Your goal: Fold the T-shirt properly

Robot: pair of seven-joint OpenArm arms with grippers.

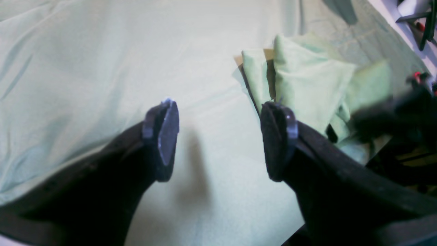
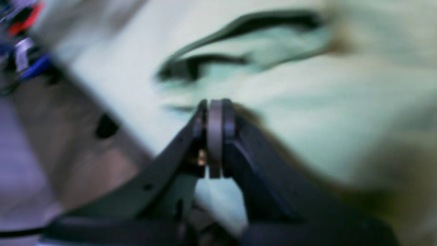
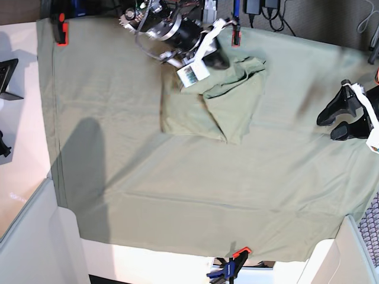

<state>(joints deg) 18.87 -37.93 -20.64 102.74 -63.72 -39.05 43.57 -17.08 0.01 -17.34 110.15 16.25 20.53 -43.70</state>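
Your right gripper (image 2: pixel 215 136) is closed at the shirt's (image 3: pixel 228 103) far edge; whether it pinches cloth, can't tell. Left gripper (image 1: pixel 220 140) gapes wide, empty, over the tablecloth (image 3: pixel 177 189).

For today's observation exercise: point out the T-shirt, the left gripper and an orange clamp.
T-shirt (image 3: pixel 228 106): base view, on the folded body panel.
Left gripper (image 1: pixel 218 140): left wrist view, midway between the spread fingertips.
Orange clamp (image 3: pixel 60 29): base view, on its body at the tablecloth's corner.
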